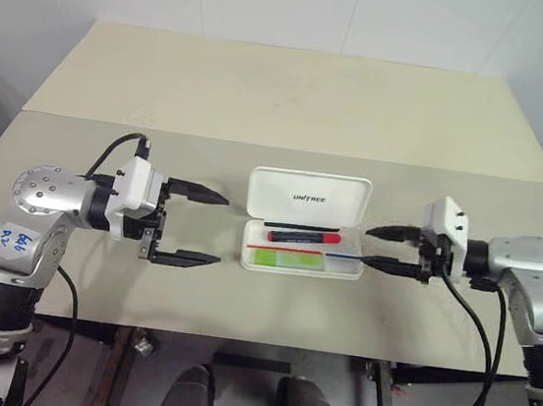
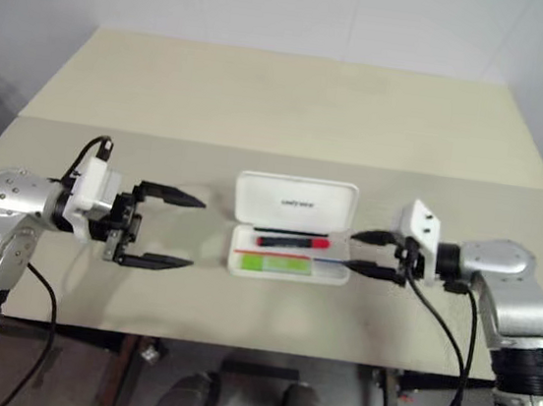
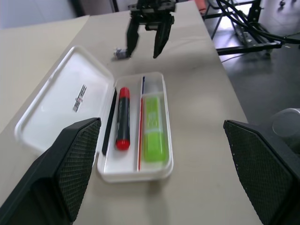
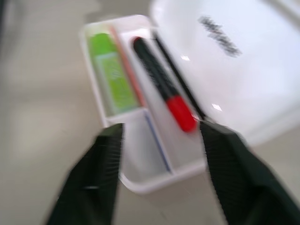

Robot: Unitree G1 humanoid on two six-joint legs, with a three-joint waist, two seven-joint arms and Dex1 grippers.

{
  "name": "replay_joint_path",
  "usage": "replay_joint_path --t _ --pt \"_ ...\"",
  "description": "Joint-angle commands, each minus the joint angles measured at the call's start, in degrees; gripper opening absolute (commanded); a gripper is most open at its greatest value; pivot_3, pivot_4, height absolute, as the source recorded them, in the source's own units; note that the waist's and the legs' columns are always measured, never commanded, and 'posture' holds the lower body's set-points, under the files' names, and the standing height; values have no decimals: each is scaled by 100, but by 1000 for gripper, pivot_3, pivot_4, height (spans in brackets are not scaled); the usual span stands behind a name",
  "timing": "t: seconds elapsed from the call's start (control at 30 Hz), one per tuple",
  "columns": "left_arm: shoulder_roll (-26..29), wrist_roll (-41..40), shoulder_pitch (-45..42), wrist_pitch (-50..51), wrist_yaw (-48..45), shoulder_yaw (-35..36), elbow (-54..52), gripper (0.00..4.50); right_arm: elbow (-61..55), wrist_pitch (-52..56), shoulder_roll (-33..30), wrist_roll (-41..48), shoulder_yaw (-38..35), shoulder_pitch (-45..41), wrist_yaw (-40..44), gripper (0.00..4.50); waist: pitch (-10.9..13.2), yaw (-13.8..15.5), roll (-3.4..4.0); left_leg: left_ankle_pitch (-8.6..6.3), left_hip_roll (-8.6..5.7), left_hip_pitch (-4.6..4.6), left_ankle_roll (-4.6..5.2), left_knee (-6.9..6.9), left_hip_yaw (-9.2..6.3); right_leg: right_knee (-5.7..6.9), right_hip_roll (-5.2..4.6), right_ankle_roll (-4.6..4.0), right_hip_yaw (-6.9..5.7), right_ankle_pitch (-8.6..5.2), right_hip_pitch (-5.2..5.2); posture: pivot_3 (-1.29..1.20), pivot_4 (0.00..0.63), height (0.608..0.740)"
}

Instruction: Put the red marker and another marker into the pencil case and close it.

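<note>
Lying in the open pencil case [image 1: 302,249] are the red marker [image 1: 302,237] and green marker [image 1: 286,258]; right gripper [image 1: 382,247] is hovering beside it, seemingly empty, fingers parted; left gripper [image 1: 194,224] is gaping wide, empty.

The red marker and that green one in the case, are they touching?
Apart. In the left wrist view the red marker and the green marker lie side by side in the pencil case, with a thin red line and a strip of white tray between them.
</note>
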Motion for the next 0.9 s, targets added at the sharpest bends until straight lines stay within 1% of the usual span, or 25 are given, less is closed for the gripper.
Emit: replay_joint_path --t 0.03,0.07,0.13,0.3,0.43,0.53,0.7,0.77,0.9 --pt "-124 63 -230 -191 -88 -125 200 4500 -251 406 -330 112 -506 -14 -406 4137 0 -3 1 0 0 1 0 0 2 0 0 -1 0 1 0 0 150 740" --pt "-161 82 -269 -216 -95 -164 243 4500 -279 498 -377 117 -549 -5 -474 4478 0 -7 1 0 0 1 0 0 3 0 0 -1 0 1 -1 0 150 740" --pt "-258 128 -369 -284 -128 -242 362 4500 -379 846 -405 97 -612 -60 -809 4478 0 -10 1 0 2 2 0 -1 3 -1 2 -2 1 1 -1 0 150 740" --pt "-434 205 -561 -422 -211 -361 607 4500 -841 2501 -363 -4 -571 -231 -2026 4478 0 -1 1 0 3 -2 0 -1 3 -1 1 -2 1 0 -6 0 150 740" --pt "-474 233 -608 -467 -260 -387 696 4500 -1170 3177 -340 -22 -532 -93 -2570 4478 0 7 1 0 3 -3 0 -5 4 -5 0 -3 2 0 -8 0 150 740" --pt "-492 236 -647 -482 -288 -404 743 4500 -1211 3467 -234 -139 -458 -7 -3008 4478 0 6 1 0 3 -3 1 -8 4 -9 1 -3 2 0 -8 0 150 740" --pt "-487 210 -707 -437 -322 -403 740 4500 -824 3681 171 -299 -391 -166 -3594 4478 0 -2 1 -1 3 -4 2 -9 6 -10 2 -2 4 0 -8 0 150 740" --pt "-480 202 -718 -418 -322 -396 727 4500 -548 3550 308 -419 -343 -238 -3771 4478 0 -2 1 -1 3 -3 2 -10 7 -8 2 -2 4 0 -9 0 150 740" --pt "-449 174 -703 -362 -305 -373 642 4500 -3 3311 485 -516 -298 -304 -3850 4478 0 -1 1 -1 2 -5 2 -11 8 -9 2 -2 4 0 -12 0 150 740"
